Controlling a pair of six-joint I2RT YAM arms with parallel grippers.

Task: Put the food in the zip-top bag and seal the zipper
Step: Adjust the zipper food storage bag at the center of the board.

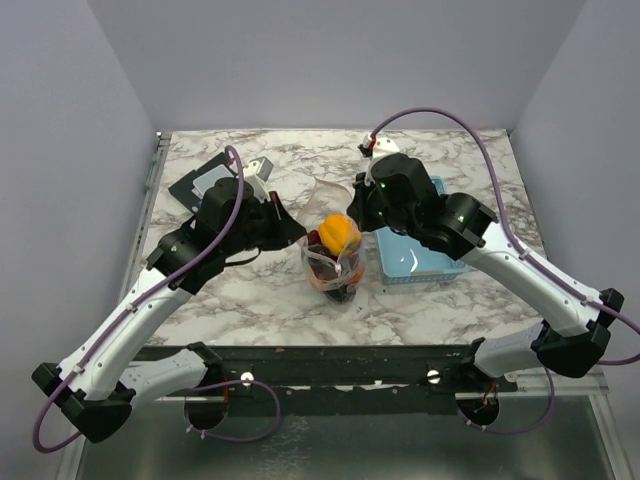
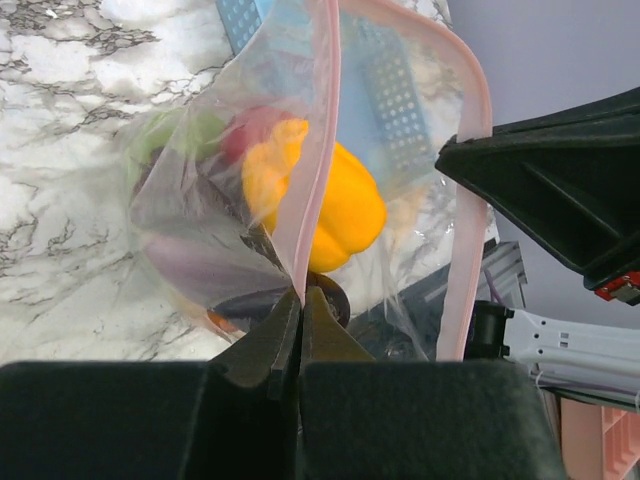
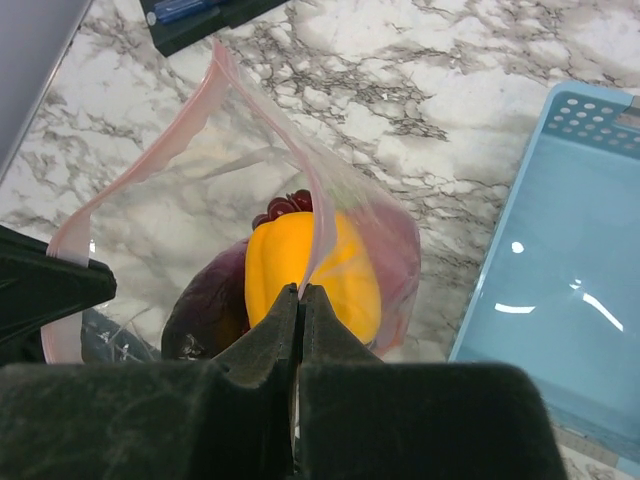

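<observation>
The clear bag [image 1: 335,262] stands at the middle of the table [image 1: 250,290], mouth up and gaping. The left gripper [image 2: 300,300] is pressed together on the pink zipper strip [image 2: 330,120] at the left side of the mouth, and the right gripper [image 3: 300,295] pinches it on the right side. Inside lie a yellow piece [image 2: 350,210], a purple eggplant [image 3: 210,310], dark grapes [image 3: 285,207], a red tomato [image 2: 255,130] and a green cabbage [image 2: 175,135]. A light-blue basket [image 1: 415,262] sits just right of the bag.
</observation>
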